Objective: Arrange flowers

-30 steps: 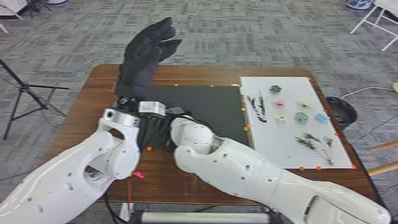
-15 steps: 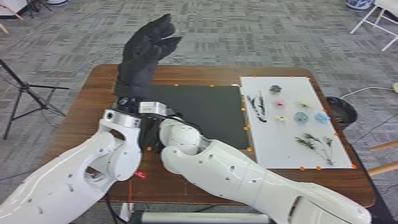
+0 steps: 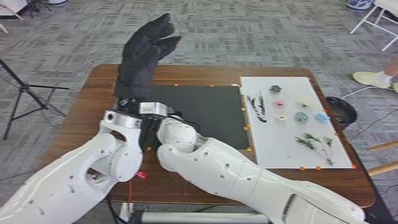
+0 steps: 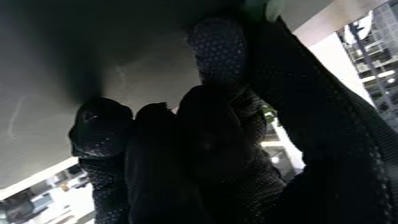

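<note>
In the head view my left hand (image 3: 147, 50) stands raised over the far left of the table, fingers partly curled and holding nothing. Close by its wrist is a dark part of my right hand (image 3: 152, 125), mostly hidden behind the left forearm. The right wrist view has my right hand (image 4: 195, 145) with curled fingers, its thumb and a finger pinching a pale green flower piece (image 4: 274, 9). On the white board (image 3: 266, 155) lie leafy green stems (image 3: 308, 141), dark stems (image 3: 258, 107), a teal flower (image 3: 301, 117), a blue flower (image 3: 321, 118) and a pink flower (image 3: 279, 103).
A black mat (image 3: 209, 110) covers the middle of the brown table (image 3: 213, 185), left of the white board. A small red object (image 3: 140, 175) lies near the left forearm. Beyond the table's right edge is a black round container (image 3: 342, 112).
My right arm has shifted left and slightly toward the table's near edge. The left hand has barely moved, and the flowers on the board lie as before.
</note>
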`<state>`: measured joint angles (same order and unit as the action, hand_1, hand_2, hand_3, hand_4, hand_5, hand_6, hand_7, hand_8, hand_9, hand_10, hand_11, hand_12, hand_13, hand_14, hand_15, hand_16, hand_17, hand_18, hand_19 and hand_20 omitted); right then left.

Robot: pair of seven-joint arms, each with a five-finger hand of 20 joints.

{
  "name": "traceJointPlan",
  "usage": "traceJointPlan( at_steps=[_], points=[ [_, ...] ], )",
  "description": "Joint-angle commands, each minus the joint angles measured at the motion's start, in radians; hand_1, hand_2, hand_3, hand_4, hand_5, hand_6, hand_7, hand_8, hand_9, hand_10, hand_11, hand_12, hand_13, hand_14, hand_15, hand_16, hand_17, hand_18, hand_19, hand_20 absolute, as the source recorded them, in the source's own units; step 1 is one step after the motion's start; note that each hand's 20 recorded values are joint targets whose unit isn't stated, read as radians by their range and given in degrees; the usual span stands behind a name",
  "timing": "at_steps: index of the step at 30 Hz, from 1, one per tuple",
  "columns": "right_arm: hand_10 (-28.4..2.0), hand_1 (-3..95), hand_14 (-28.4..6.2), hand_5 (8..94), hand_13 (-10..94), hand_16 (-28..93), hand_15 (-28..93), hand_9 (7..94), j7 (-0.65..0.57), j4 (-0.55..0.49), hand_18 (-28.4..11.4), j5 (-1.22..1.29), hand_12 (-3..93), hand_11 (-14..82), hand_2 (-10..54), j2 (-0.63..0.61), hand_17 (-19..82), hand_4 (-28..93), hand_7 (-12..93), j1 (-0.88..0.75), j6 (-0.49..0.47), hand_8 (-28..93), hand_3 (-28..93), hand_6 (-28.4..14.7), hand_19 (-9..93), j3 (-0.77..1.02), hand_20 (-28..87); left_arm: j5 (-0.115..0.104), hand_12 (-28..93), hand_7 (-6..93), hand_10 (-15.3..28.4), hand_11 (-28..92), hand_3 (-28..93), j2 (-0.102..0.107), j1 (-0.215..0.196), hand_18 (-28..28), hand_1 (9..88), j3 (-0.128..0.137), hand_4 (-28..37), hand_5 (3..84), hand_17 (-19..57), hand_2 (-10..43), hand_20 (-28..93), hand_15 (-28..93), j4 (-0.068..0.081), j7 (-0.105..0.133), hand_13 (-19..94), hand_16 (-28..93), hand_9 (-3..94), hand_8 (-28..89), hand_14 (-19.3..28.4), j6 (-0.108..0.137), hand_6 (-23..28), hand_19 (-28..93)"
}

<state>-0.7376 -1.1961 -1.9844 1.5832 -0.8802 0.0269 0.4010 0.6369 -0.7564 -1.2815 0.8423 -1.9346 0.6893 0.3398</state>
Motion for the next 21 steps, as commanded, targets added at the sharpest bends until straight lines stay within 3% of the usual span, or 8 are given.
traceJointPlan(
  at_steps=[1, 6, 8, 9, 13, 14, 17, 21],
  points=[
    [-5.5, 40.0, -5.1, 80.4, 86, 45, 87, 86.5, -0.041, -0.001, -21.1, 0.066, 63.9, 67.3, -9.5, -0.007, 47, -18, 44, -0.009, -0.025, 25, 81, 2.7, 93, 0.021, 40, 0.003, 20, 25.8, 11.4, 30, 68, -0.020, -0.008, 19.9, 32.8, 0.009, -19.8, 31.5, -7.5, -5.7, 17, 38, -0.004, 0.011, 24, 5, 25.9, -11, 13.8, -0.006, 1.7, 41],
    [-6.2, 31.5, -5.5, 81.6, 85, 46, 85, 85.6, -0.068, -0.056, -21.3, 0.124, 64.9, 65.7, -9.5, -0.053, 47, -20, 36, 0.000, -0.027, 22, 81, 0.7, 93, 0.022, 40, 0.010, 20, 25.7, 11.4, 30, 68, -0.032, -0.014, 19.9, 32.7, 0.021, -19.8, 31.5, -7.6, -5.7, 17, 39, 0.006, -0.009, 24, 5, 25.9, -11, 13.8, -0.037, 1.6, 41],
    [-6.7, 27.1, -5.7, 81.2, 85, 46, 85, 84.9, -0.073, -0.070, -21.2, 0.118, 64.6, 65.2, -9.4, -0.072, 46, -19, 37, 0.009, -0.019, 1, 82, -0.6, 93, 0.005, 38, 0.011, 20, 25.7, 11.4, 30, 68, -0.037, -0.013, 19.9, 32.7, 0.022, -19.8, 31.5, -7.6, -5.7, 17, 38, 0.011, -0.013, 24, 5, 25.9, -11, 13.7, -0.046, 1.7, 41],
    [-6.8, 26.5, -5.8, 81.1, 85, 46, 85, 84.7, -0.070, -0.070, -21.3, 0.095, 64.5, 65.0, -9.3, -0.078, 46, -19, 38, 0.008, -0.030, -3, 82, -0.8, 93, 0.004, 38, 0.015, 20, 25.7, 11.4, 30, 68, -0.042, -0.013, 19.9, 32.7, 0.025, -19.8, 31.5, -7.6, -5.8, 17, 38, 0.015, -0.021, 24, 5, 25.9, -11, 13.8, -0.051, 1.7, 41],
    [-7.0, 25.1, -5.9, 80.9, 84, 46, 84, 84.2, -0.085, -0.083, -21.5, 0.101, 64.3, 64.8, -9.0, -0.120, 45, -20, 36, 0.024, -0.045, -6, 80, -1.2, 93, -0.011, 38, 0.019, 20, 25.7, 11.4, 30, 68, -0.051, -0.015, 19.9, 32.7, 0.031, -19.9, 31.5, -7.6, -5.7, 17, 38, 0.022, -0.032, 24, 5, 25.9, -11, 13.8, -0.071, 1.6, 41],
    [-7.1, 24.9, -6.0, 80.7, 84, 46, 84, 83.9, -0.096, -0.101, -21.5, 0.096, 64.3, 64.6, -8.9, -0.147, 45, -20, 36, 0.031, -0.036, -6, 80, -1.4, 93, -0.024, 37, 0.023, 20, 25.8, 11.5, 30, 68, -0.061, -0.008, 19.9, 32.6, 0.029, -19.9, 31.5, -7.6, -5.7, 17, 38, 0.031, -0.039, 24, 5, 25.9, -11, 13.8, -0.087, 1.6, 41],
    [-8.0, 23.2, -6.9, 76.6, 81, 46, 84, 80.7, -0.096, -0.193, -21.6, 0.115, 64.2, 64.5, -7.9, -0.258, 42, -20, 34, 0.041, -0.026, -7, 79, -2.6, 92, -0.018, 37, 0.031, 20, 25.8, 11.4, 30, 68, -0.083, -0.019, 19.9, 32.6, 0.050, -19.9, 31.5, -7.6, -5.6, 17, 38, 0.046, -0.055, 24, 5, 25.9, -11, 13.8, -0.120, 1.6, 41],
    [-12.8, 22.6, -10.0, 67.4, 72, 43, 83, 70.7, -0.068, -0.391, -22.1, 0.162, 52.1, 60.3, -5.8, -0.462, 33, -23, 30, -0.005, 0.045, -7, 78, -5.2, 88, 0.060, 39, 0.043, 20, 25.6, 11.5, 30, 68, -0.104, -0.099, 19.9, 32.6, 0.113, -19.9, 31.5, -7.6, -5.6, 17, 38, 0.036, -0.099, 24, 5, 25.9, -11, 13.7, -0.131, 1.7, 41]
  ],
)
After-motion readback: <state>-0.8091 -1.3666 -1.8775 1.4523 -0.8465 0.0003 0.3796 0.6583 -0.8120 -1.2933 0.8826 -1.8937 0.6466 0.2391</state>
